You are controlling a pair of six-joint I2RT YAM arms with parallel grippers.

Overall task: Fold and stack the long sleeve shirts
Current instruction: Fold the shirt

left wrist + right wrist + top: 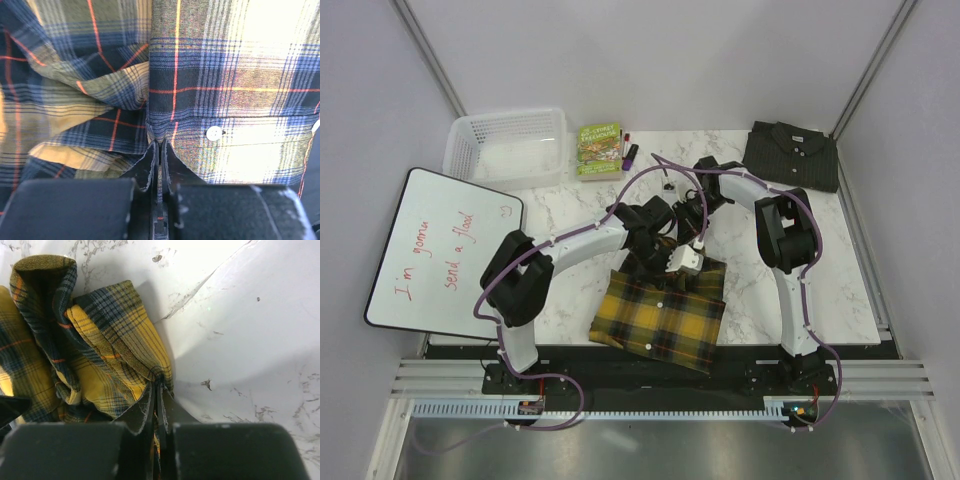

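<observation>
Your left end effector (159,145) is shut tight on the yellow-and-black plaid cloth shirt (660,318). Its two black fingers (145,167) press together with a bit of the cloth pinched at their tips. In the left wrist view, a small white button (214,133) sits on the cloth just to the right of them.

Your right end effector (157,386) is shut too, and it grips the same shirt. It holds a bunched-up part of the cloth, and you can see yellow cloth squeezed between the fingers. The white marble surface (760,290) shows right beside that bunch.

From above, both end effectors are close together at the far edge of the plaid shirt. The shirt lies near the middle of the surface, close to the near edge. Its near part lies flat, and its far part is crumpled where you hold it.

The dark grey collared cloth shirt (792,155) lies folded in the far right corner, well apart from the plaid one.

A white plastic basket (510,115) sits at the far left. A green book (600,150) is just to the right of it, with small dark markers (630,152) beside the book. A white board with red writing (440,250) rests on the left side and sticks out past the left edge of the surface.
</observation>
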